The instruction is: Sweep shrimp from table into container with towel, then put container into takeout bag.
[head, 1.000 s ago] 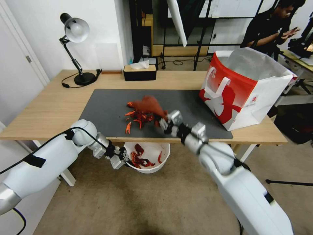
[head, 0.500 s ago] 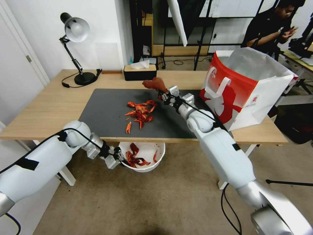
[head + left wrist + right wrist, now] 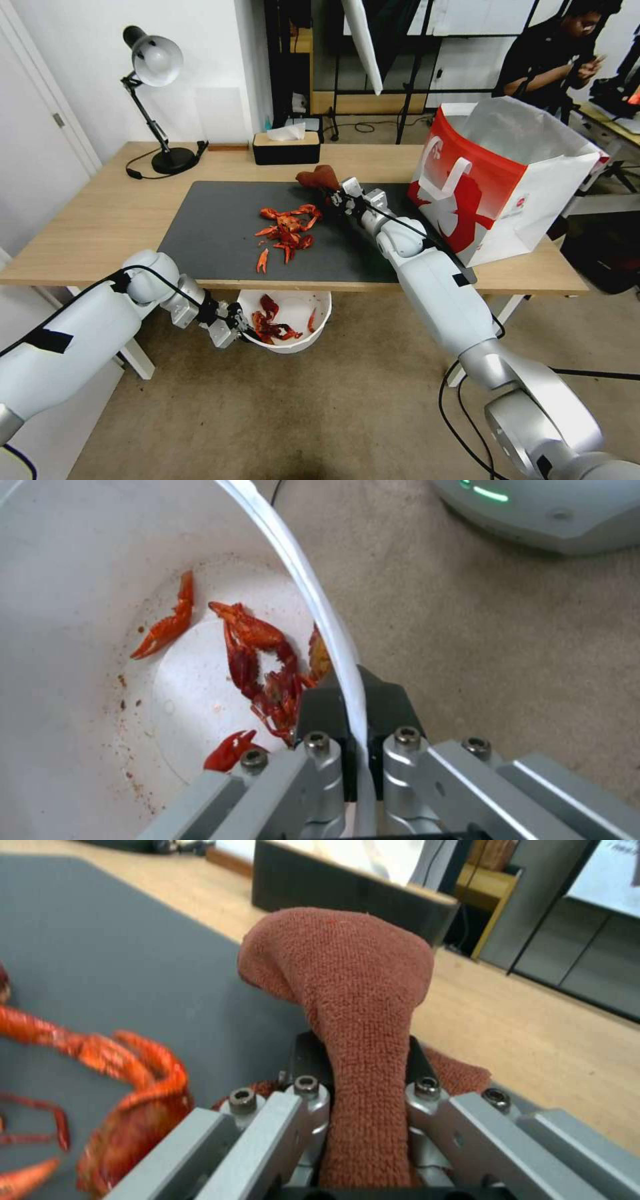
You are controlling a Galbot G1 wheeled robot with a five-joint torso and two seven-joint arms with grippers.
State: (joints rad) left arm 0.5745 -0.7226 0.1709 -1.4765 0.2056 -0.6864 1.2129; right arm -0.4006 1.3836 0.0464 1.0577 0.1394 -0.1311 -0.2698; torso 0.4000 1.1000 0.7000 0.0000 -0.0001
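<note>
A pile of red-orange shrimp (image 3: 288,230) lies on the dark mat of the table (image 3: 100,220). More shrimp (image 3: 257,665) lie inside the white container (image 3: 313,333), which hangs below the table's front edge. My left gripper (image 3: 235,325) is shut on the container's rim (image 3: 333,635). At the far side of the mat, behind and right of the pile, my right gripper (image 3: 333,195) is shut on the rust-red towel (image 3: 319,177), whose bunched end (image 3: 347,965) sticks up past the fingers. The red and white takeout bag (image 3: 493,180) stands open on the table's right end.
A black tissue box (image 3: 285,148) and a desk lamp (image 3: 155,100) stand along the table's far edge. One loose shrimp piece (image 3: 262,260) lies near the mat's front edge. Carpeted floor lies under the container.
My right gripper carried the towel from the right side of the pile to the mat's far side and lowered it. The left gripper and container shifted slightly left.
</note>
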